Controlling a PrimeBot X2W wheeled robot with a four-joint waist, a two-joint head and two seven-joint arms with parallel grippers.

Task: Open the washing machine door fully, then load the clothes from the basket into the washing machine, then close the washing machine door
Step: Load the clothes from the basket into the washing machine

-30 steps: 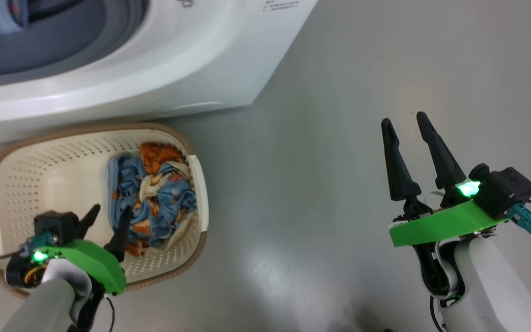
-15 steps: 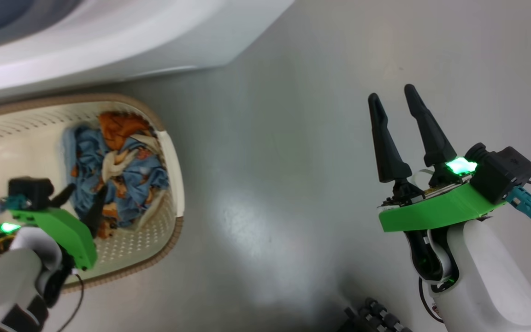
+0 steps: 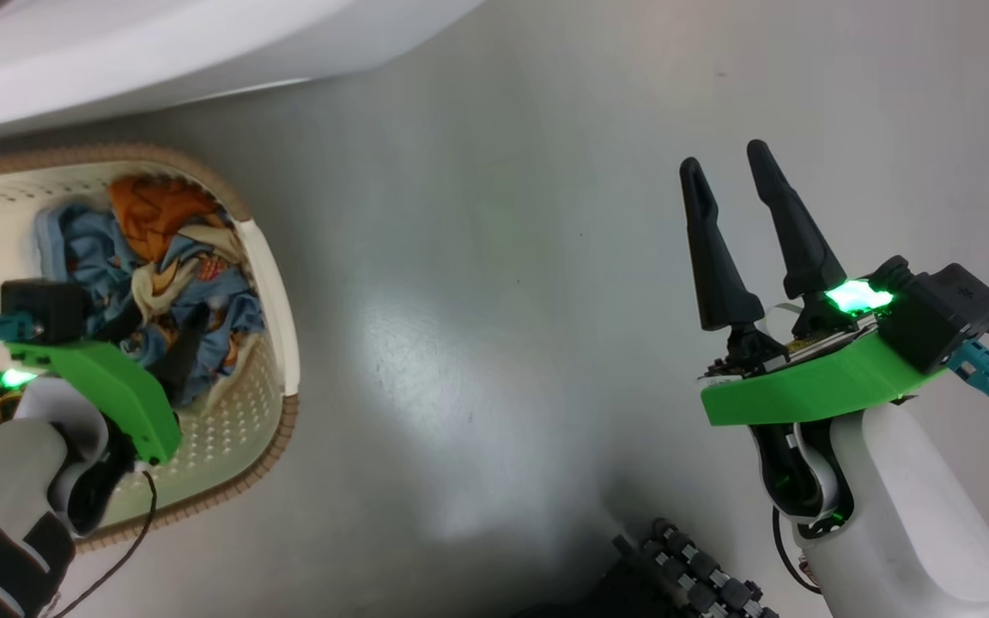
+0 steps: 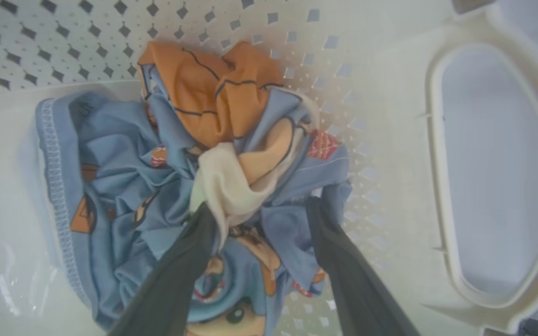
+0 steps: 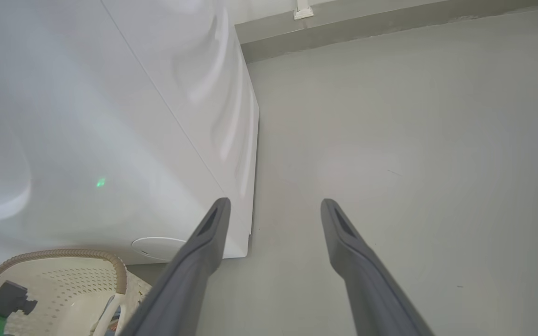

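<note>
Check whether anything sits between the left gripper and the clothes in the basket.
Nothing visible does. The left gripper is down inside the basket, its open jaws straddling a cream and blue fold on top of the clothes and apparently against the fabric. No other item lies in between.

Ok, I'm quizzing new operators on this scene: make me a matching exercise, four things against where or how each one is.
1 left gripper
2 right gripper
3 clothes
4 basket

A crumpled inside the basket
B open over bare floor
C on the floor by the washing machine
D open, down at the clothes

Pairs: 1-D, 2-B, 3-A, 4-C
</note>
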